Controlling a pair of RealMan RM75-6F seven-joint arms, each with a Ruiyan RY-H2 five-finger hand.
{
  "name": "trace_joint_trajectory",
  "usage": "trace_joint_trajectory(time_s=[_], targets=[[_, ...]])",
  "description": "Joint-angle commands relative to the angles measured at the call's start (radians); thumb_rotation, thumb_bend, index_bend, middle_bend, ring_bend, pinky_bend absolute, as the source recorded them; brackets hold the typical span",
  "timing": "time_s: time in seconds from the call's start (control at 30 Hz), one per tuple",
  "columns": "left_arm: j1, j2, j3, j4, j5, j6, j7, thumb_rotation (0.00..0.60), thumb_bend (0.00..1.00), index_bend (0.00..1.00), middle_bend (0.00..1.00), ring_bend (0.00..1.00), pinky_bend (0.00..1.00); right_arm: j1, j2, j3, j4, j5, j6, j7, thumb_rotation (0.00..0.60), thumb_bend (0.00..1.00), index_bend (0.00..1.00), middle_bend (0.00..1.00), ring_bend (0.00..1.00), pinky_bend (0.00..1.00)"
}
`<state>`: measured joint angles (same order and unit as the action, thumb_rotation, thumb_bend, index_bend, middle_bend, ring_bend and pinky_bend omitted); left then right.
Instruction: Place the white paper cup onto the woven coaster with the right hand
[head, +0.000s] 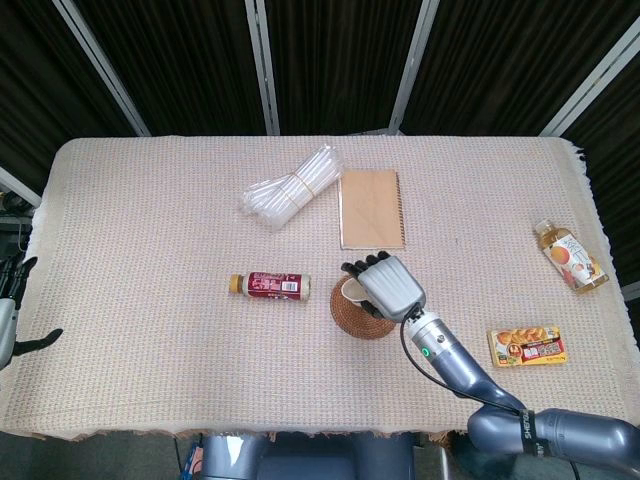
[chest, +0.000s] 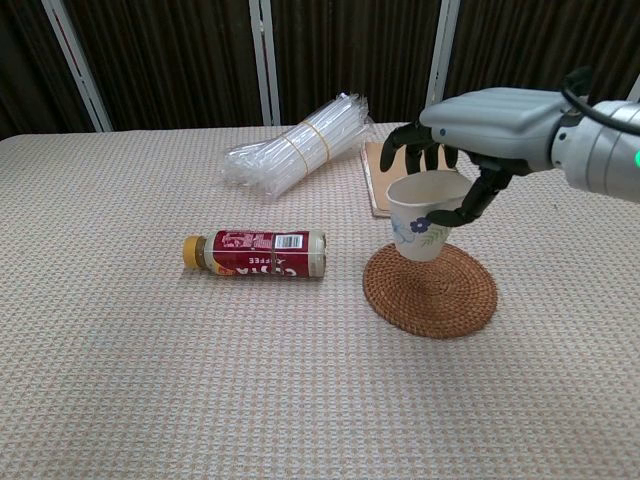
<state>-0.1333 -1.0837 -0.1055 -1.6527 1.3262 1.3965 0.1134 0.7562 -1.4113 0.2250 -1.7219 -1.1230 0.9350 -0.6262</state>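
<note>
1. White paper cup (chest: 428, 218), blue flower print on its side, held just above the far-left part of the woven coaster (chest: 431, 288), tilted slightly; in the chest view seemingly not yet resting flat, though contact at its base cannot be ruled out.
2. Gripped near the rim by the right hand (chest: 478, 128), dark fingers (chest: 412, 140) curled over the far edge and the thumb pressing the near side; grip from the side likely chosen to leave the base free for setting down.
3. Partly covered by the right hand in the head view (head: 388, 285), much of the opening (head: 352, 290) showing at the coaster's upper-left edge.
4. Judged close to the end of the carry: needs a small shift toward the coaster's middle, levelling, lowering, then release.
5. Risk, as a judgement: light cup, off-centre and tilted, could tip at the coaster's edge on release.
6. Left hand (head: 8, 315) at the far-left frame edge over the table's left edge, holding nothing, fingers seemingly apart, taking no part.
7. Nearby on the woven tablecloth (chest: 150, 370): a coffee bottle (chest: 255, 254) lying on its side left of the coaster; a brown notebook (head: 371, 208) behind it; a bundle of clear plastic tubes (chest: 296, 147) further back-left.
8. Well apart on the right: a tea bottle (head: 570, 255) and a snack packet (head: 528, 345).
</note>
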Motion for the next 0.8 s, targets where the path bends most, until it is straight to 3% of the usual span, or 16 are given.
trace_joint_trajectory(time_s=[0.03,0.23,0.3,0.37,0.4,0.47,0.5,0.67,0.8], targets=[[0.001,0.002,0.0,0.002,-0.001,0.0,-0.005,0.6,0.0,0.0,0.0,0.0,0.0,0.022,-0.036,-0.015,0.032,0.044,0.009,-0.04,0.6,0.27,0.24,0.38,0.34,0.36],[0.006,0.003,0.004,0.002,0.004,0.007,-0.007,0.6,0.0,0.0,0.0,0.0,0.0,0.024,-0.05,-0.037,0.051,0.08,0.011,-0.028,0.6,0.27,0.24,0.38,0.34,0.36],[0.006,0.003,0.005,0.001,0.005,0.009,-0.004,0.6,0.0,0.0,0.0,0.0,0.0,0.024,-0.05,-0.044,0.055,0.077,0.013,-0.023,0.6,0.2,0.2,0.36,0.33,0.36],[0.006,0.001,0.007,-0.001,0.007,0.01,0.002,0.6,0.0,0.0,0.0,0.0,0.0,0.025,-0.046,-0.054,0.054,0.075,0.014,-0.025,0.6,0.06,0.09,0.26,0.26,0.33],[0.005,0.0,0.008,-0.002,0.008,0.009,0.004,0.6,0.0,0.0,0.0,0.0,0.0,0.024,-0.041,-0.057,0.048,0.08,0.016,-0.027,0.6,0.01,0.03,0.16,0.18,0.29],[0.005,-0.001,0.009,-0.003,0.008,0.009,0.008,0.6,0.0,0.0,0.0,0.0,0.0,0.023,-0.025,-0.063,0.023,0.096,0.012,-0.026,0.6,0.0,0.0,0.02,0.03,0.2],[0.005,-0.001,0.009,-0.004,0.009,0.01,0.009,0.6,0.0,0.0,0.0,0.0,0.0,0.02,-0.012,-0.065,0.001,0.103,0.01,-0.02,0.6,0.0,0.0,0.0,0.01,0.18],[0.006,0.003,0.012,-0.013,0.017,0.015,0.003,0.6,0.0,0.0,0.0,0.0,0.0,-0.02,0.07,-0.092,-0.11,0.051,0.068,0.0,0.6,0.0,0.0,0.0,0.0,0.05],[0.01,0.011,0.017,-0.02,0.036,0.024,-0.013,0.6,0.0,0.0,0.0,0.0,0.0,-0.102,0.166,-0.134,-0.19,-0.073,0.179,0.053,0.6,0.0,0.0,0.0,0.0,0.01]])
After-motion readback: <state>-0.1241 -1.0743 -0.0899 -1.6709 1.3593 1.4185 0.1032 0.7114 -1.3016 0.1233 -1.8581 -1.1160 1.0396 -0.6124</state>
